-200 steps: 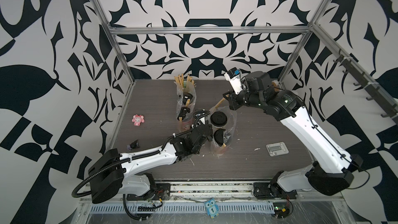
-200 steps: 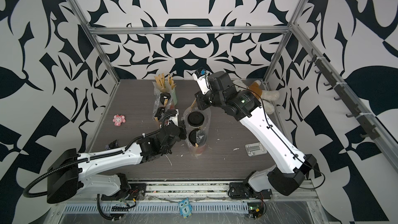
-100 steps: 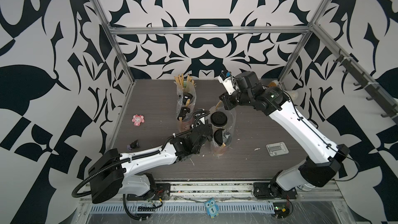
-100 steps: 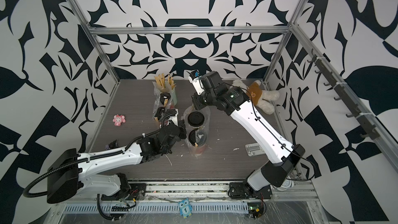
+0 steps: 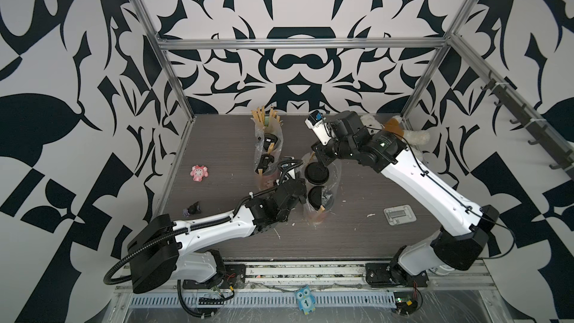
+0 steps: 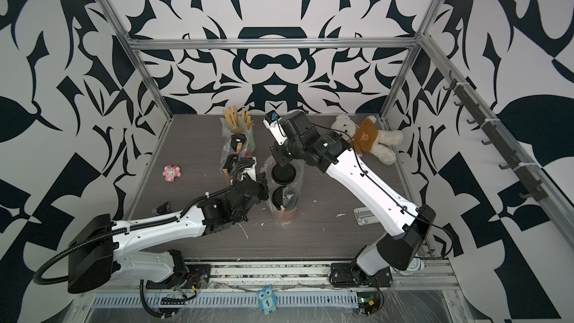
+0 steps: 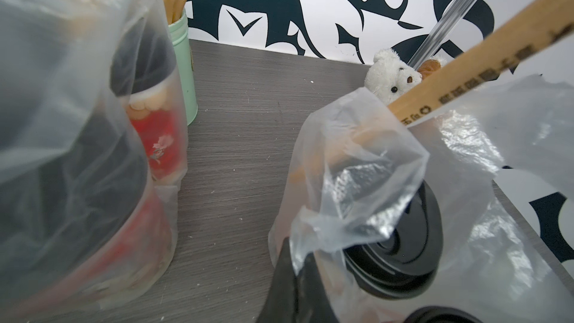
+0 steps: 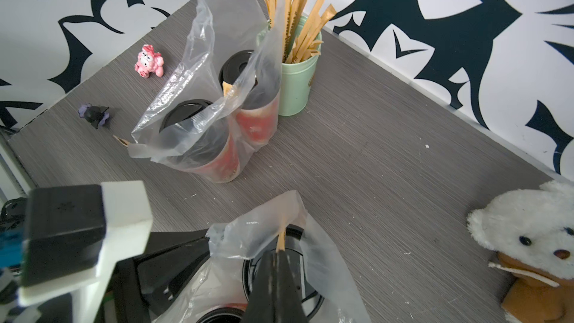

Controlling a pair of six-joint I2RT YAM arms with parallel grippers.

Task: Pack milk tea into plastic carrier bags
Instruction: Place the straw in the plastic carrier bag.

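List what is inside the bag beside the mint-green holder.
The bag holds two red cups with black lids, plus two brown wrapped sticks. The lids hide the cups' contents.

The table (image 8: 388, 156) is grey wood-grain, the walls (image 5: 295, 57) white with bold black leaf shapes. The cups (image 8: 257, 125) show red printed sleeves and black lids (image 8: 233, 66) through each clear plastic bag (image 8: 192, 57). The holder (image 8: 296, 88) is mint green, each stick (image 8: 299, 35) tan, the toy (image 8: 148, 62) pink, the teddy (image 6: 341, 124) white with a brown top.
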